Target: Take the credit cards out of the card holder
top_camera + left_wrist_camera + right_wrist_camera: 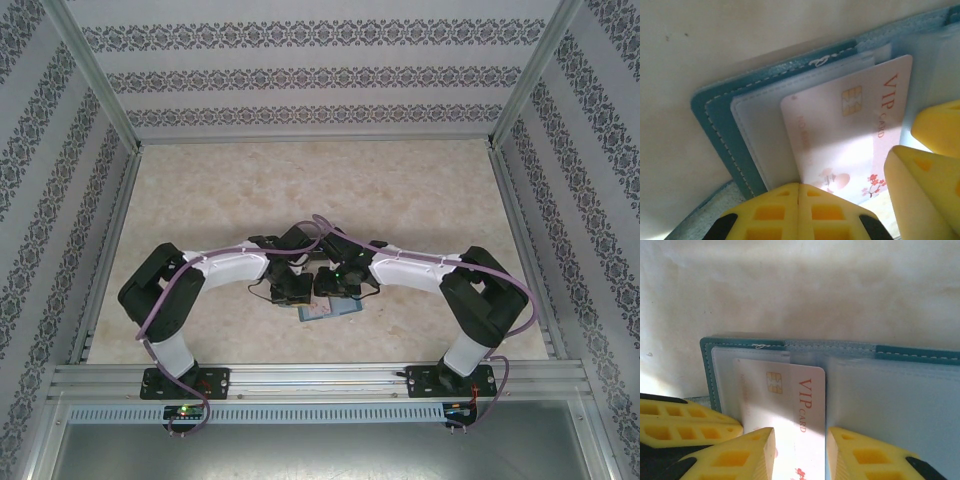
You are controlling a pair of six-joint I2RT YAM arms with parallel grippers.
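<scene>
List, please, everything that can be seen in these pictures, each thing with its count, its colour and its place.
card holder: 1, teal-blue, lying open on the table under both grippers
credit card: 1 visible, pale pink-white with a gold chip and red "VIP CARD" lettering, partly inside a clear sleeve of the card holder
clear sleeves: at least 2, transparent, inside the card holder
table: 1, beige marbled, inside the enclosure
walls: 3, grey-white patterned, around the table
left arm and right arm: 2, black and white, bent inward to the middle
left gripper: 1, yellow, shut, at the card holder's edge
right gripper: 1, yellow, open, over the card's near end
</scene>
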